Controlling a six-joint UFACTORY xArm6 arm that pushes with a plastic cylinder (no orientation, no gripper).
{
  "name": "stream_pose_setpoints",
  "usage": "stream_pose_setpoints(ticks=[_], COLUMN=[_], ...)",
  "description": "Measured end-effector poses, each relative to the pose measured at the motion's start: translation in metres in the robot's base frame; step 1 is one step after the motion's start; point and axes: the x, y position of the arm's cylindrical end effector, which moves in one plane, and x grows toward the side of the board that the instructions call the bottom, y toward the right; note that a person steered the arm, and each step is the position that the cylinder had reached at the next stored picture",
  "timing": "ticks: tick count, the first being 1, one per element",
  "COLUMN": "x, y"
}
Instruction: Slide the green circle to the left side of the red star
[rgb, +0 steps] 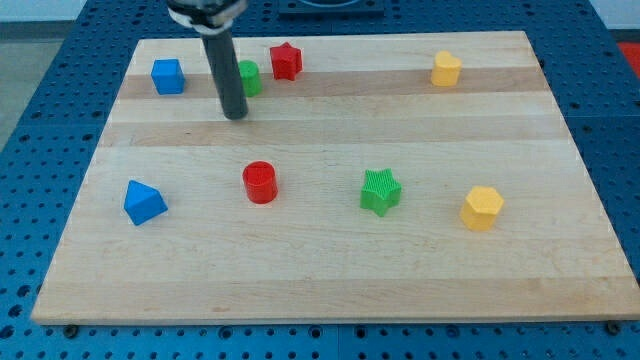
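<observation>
Dark rod coming down near-upright from the frame's top left, my tip (235, 115) resting on the table (320, 280), just lower-left of the green circle (249, 77), red star (286, 61) sitting right of it, no pincer showing, no readable writing

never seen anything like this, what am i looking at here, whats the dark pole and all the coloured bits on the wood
There is one picture, from a single camera looking down at a wooden board on a blue perforated table. The dark pole is the end of a robot arm: it has no pincer and holds nothing, it only pushes blocks by sliding my tip along the board. My tip sits just left of the green circle, partly hiding it; the red star is on that circle's right. Also there: a blue cube, a blue triangular block, a red cylinder, a green star and two yellow blocks.
</observation>
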Motion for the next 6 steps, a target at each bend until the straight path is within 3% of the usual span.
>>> stream_pose_setpoints(ticks=[1,3,4,6], x=[0.044,-0.014,-0.016,-0.066], y=[0.045,0.055,0.046,-0.004])
